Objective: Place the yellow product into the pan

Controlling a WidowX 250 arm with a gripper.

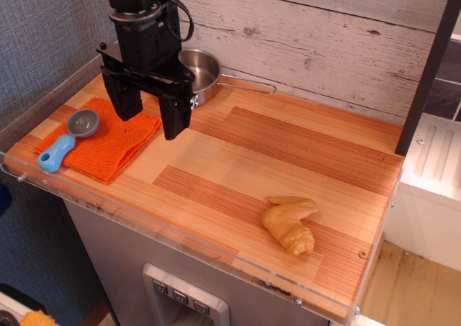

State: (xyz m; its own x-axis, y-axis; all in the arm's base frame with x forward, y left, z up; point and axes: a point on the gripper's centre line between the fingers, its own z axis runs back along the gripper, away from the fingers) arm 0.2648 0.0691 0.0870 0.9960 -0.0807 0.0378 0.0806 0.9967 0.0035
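Nothing of the task looks done yet: the gripper [149, 112] hangs over the far left of the table [288, 153], fingers spread wide and empty. The pan [202, 72] sits empty just behind it. The yellow product [289, 222] lies well apart, near right.

Near side of the pan [204, 68] behind the gripper [150, 110]; arm cropped by top edge.
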